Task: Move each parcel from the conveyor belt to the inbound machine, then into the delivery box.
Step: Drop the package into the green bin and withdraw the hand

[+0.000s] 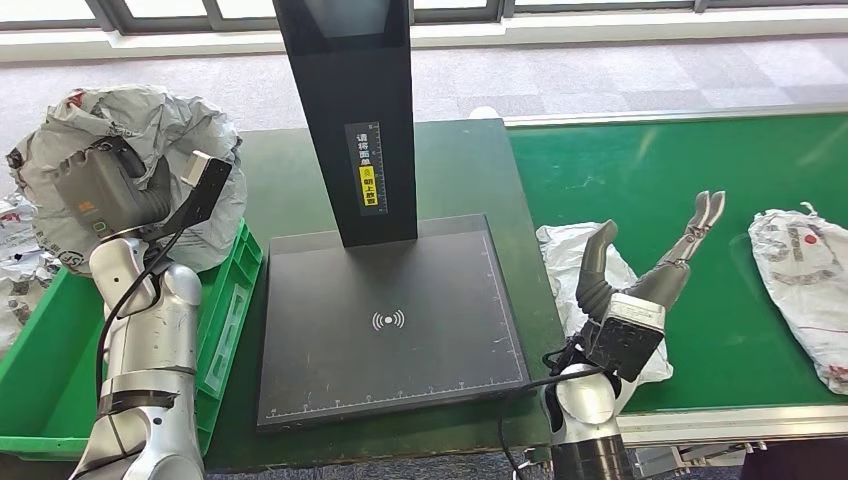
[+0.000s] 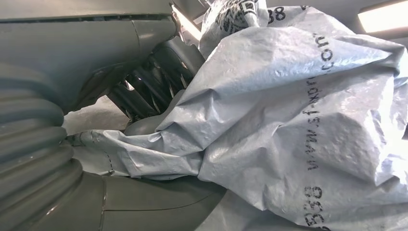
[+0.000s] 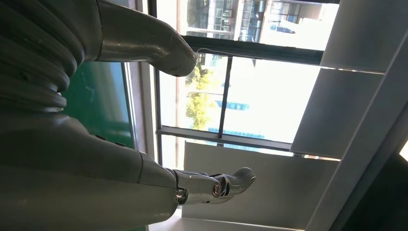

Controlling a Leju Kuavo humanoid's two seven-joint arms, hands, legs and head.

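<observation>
1. The grey parcel (image 1: pixel 130 130) is up in the air over the green box (image 1: pixel 40 400), bunched up and crinkly. It's a plastic mailer bag with black print on it; the left wrist view shows the bag (image 2: pixel 298 120) right up close, creased all over.
2. The left hand (image 1: pixel 110 190) has hold of that parcel. In the left wrist view the dark fingers (image 2: pixel 144 91) are curled into the folds of the plastic and the thumb sits under it, so it's a proper grip.
3. More grey bags (image 1: pixel 15 260) are already lying in the box on its far left side.
4. Second parcel (image 1: pixel 570 270), a whitish bag, lies on the green belt (image 1: pixel 650 170) at its near left end, right beside the machine. The right hand (image 1: pixel 650 260) sits above it, fingers spread and pointing up and away, holding nothing. The right wrist view agrees: thumb (image 3: pixel 159 43) and a finger (image 3: pixel 226 183) well apart with just a window behind them. Can't tell if the hand touches the bag under it.
5. Third parcel (image 1: pixel 810 290), white with grey print, lies further right on the belt, well apart from the hand.
6. The machine (image 1: pixel 390 320) is the flat black pad with a wireless symbol and a black post (image 1: pixel 350 110) with a yellow label, standing between box and belt on a dark green table (image 1: pixel 470 160).
</observation>
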